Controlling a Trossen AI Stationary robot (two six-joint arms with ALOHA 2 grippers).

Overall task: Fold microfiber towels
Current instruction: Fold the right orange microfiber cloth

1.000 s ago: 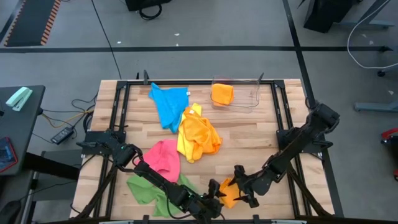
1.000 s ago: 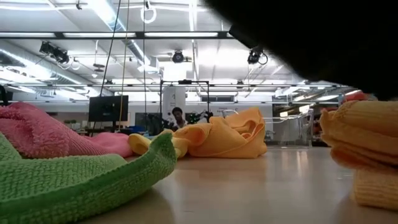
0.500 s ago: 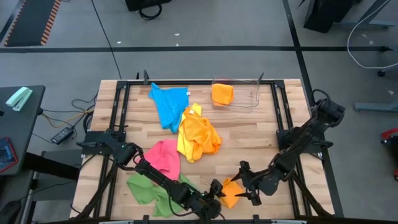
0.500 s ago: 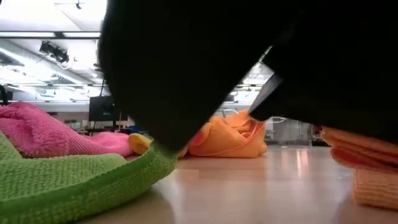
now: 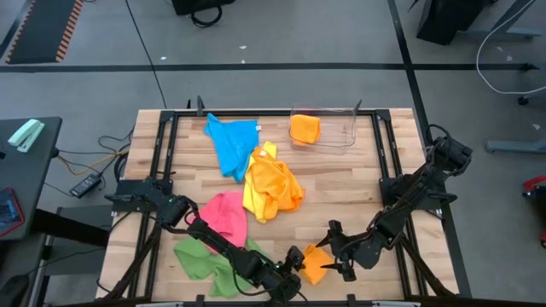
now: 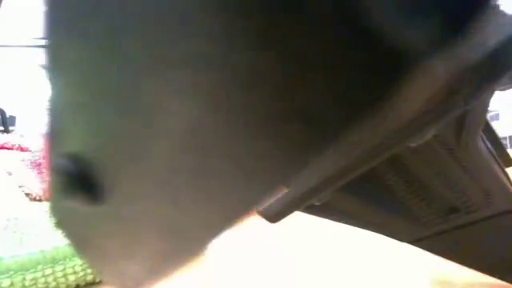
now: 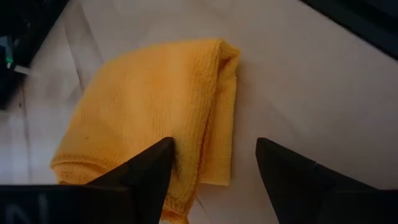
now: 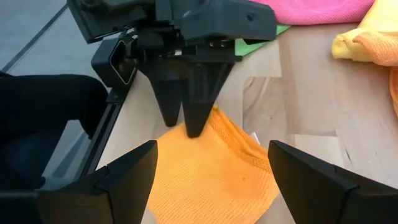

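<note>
So the folded orange towel sits at the near edge of the table, with the left end effector at one side and the right end effector at the other (both spread open, neither gripping it).

Light wooden slatted table in a black metal frame, clear plastic bin at its far edge, grey floor with black cables, mint-green object, perhaps a stapler, on a dark side surface
</note>
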